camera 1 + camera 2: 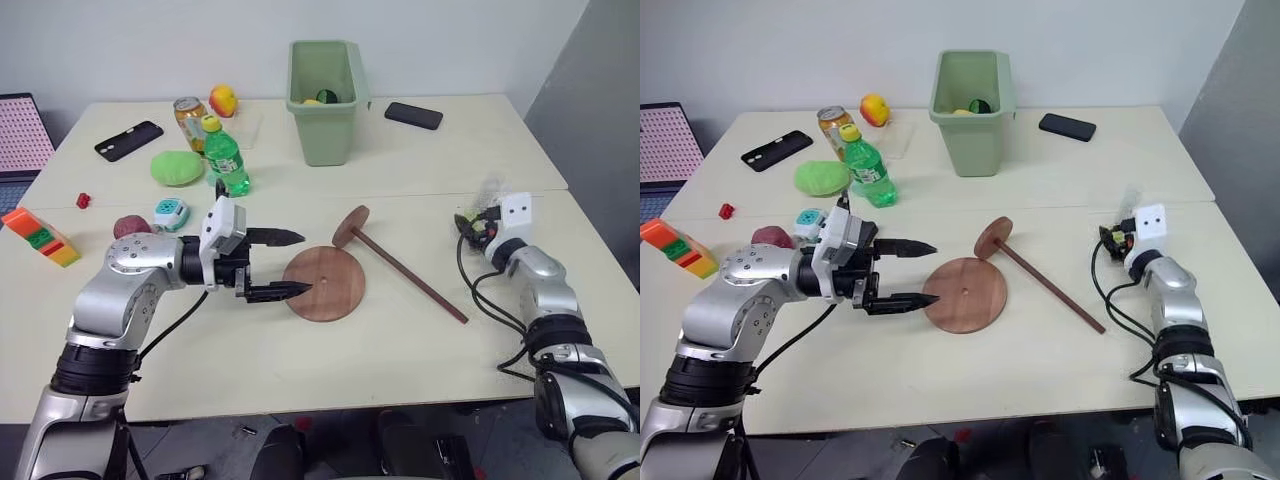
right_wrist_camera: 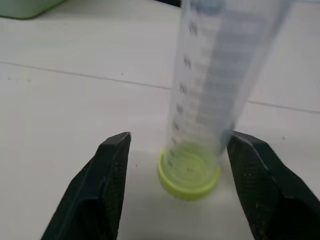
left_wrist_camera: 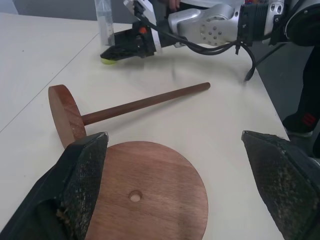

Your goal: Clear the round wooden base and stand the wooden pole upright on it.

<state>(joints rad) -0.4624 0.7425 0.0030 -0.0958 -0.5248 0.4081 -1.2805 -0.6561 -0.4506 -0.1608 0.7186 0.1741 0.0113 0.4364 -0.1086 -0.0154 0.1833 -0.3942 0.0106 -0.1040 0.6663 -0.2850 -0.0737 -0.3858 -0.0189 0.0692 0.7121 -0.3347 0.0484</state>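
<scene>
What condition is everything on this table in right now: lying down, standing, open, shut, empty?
Round reddish-brown wooden base: flat on table, top bare.
Dark wooden pole with end disc: lying on its side beside the base.
Clear plastic tube with yellow-green cap: standing cap-down, between the right fingers.
Green plastic bottle: upright, capped.
Green plastic bin: upright, holding items.
Left gripper: open, empty, at the base's edge.
Right gripper: open around tube.
</scene>
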